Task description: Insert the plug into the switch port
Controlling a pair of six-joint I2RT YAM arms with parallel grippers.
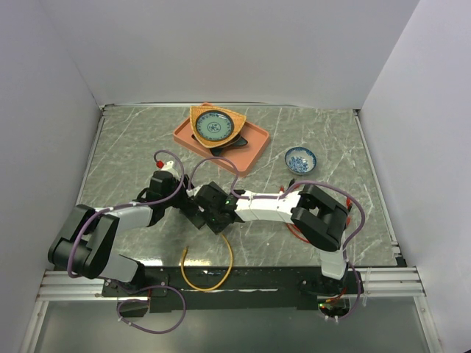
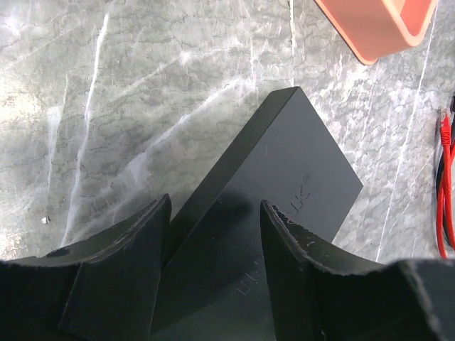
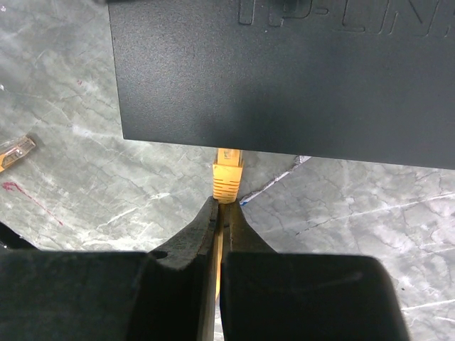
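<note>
The left gripper [image 2: 213,245] was at the switch, jaws part open, one finger beside its edge and the other over its top. The cable [image 3: 217,249] behind the plug [image 3: 227,177], at the switch's edge, was pinched by the right gripper [image 3: 219,213], jaws nearly closed.

a grey marble table [image 1: 132,147] carries an orange tray [image 1: 254,151], a small blue bowl [image 1: 301,159], a black box [image 2: 284,177] and a yellow cable [image 1: 210,276].

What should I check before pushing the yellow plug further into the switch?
1. Right hand shut on the yellow cable behind the plug: ok.
2. Plug tip at the switch edge: ok.
3. Plug fully seated: cannot tell, the port is hidden under the edge.
4. Left hand bracing the switch: one finger over its top, the other beside its edge; contact cannot tell.
5. Loose red cable away from the plug: ok.
</note>
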